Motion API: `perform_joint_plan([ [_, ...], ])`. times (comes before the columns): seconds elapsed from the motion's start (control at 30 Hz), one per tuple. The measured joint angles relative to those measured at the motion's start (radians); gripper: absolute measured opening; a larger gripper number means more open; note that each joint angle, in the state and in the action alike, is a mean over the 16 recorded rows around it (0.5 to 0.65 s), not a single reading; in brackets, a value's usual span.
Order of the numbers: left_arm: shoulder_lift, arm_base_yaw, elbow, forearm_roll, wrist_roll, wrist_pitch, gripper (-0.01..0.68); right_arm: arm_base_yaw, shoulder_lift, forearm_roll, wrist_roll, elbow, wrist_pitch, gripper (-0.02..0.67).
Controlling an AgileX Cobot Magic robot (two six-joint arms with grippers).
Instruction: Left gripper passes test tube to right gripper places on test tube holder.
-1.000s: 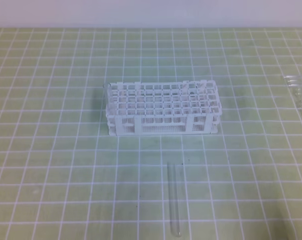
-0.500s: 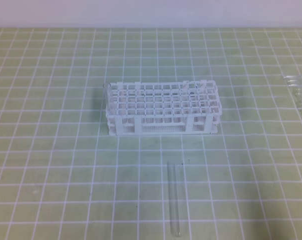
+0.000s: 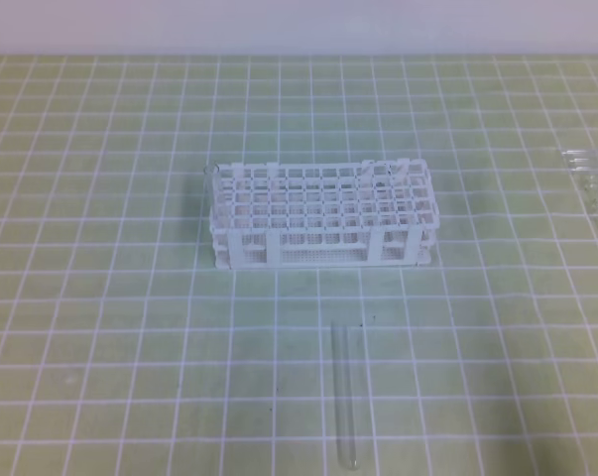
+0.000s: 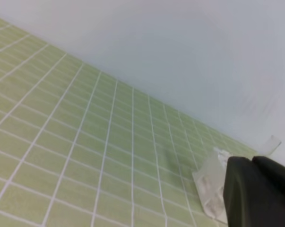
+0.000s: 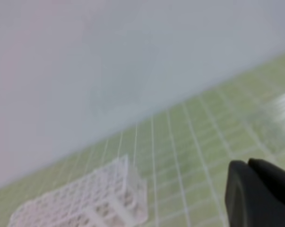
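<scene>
Overhead view: the white test tube holder [image 3: 323, 215] stands near the middle of the green gridded bench [image 3: 100, 297], its long side running left to right. The test tube [image 3: 346, 395] lies flat on the bench on the near side of the holder, well apart from it, lengthwise from far to near, with one end close to the near edge of the view. A cluster of small clear glass pieces [image 3: 596, 188] sits at the far right edge. No arm enters this view. Compared with the two earlier overhead views, nothing differs: holder, tube and glass pieces keep the same places.

Left wrist view: the left claw [image 4: 255, 189] shows as a dark mass at the lower right, its two fingers pressed together and clamped on nothing; beyond it lies a blurred pale object on the bench that cannot be identified.

Right wrist view: the right claw [image 5: 258, 194] appears at the lower right, fingers likewise together and empty; the holder [image 5: 85, 198] lies blurred at the lower left, well apart from it.
</scene>
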Motion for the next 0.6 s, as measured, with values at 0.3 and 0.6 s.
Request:
perform_joint_plan([
  [0.3, 0.266, 0.0, -0.273, -0.015, 0.106, 0.226, 0.0, 0.0, 0.213, -0.087, 0.0, -0.227, 0.259, -0.016],
  [0.6, 0.679, -0.023, -0.609, -0.224, 0.425, 0.547, 0.0, 0.0, 0.535, -0.251, 0.0, -0.527, 0.596, -0.016],
])
